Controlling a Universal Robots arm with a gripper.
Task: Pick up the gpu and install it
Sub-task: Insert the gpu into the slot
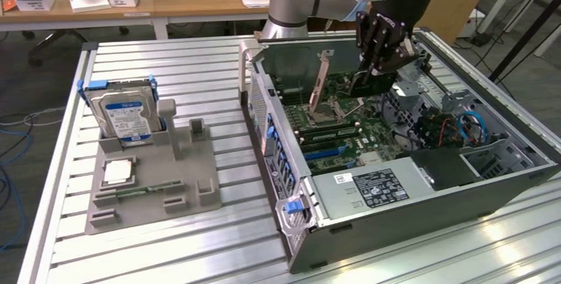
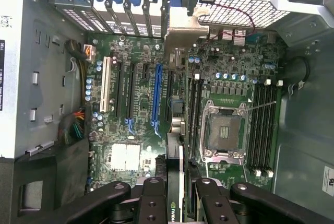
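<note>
Grey tray (image 1: 140, 212), near left: memory stick, chip, upright hard drive (image 1: 127, 118) | Open computer case (image 1: 456, 198), right: motherboard (image 2: 141, 145) | pincer (image 1: 379, 67) partly closed, gripping gpu (image 2: 176, 182) edgewise above motherboard | slatted metal tabletop (image 1: 175, 258) | far: wooden desks (image 1: 184, 1)
</note>
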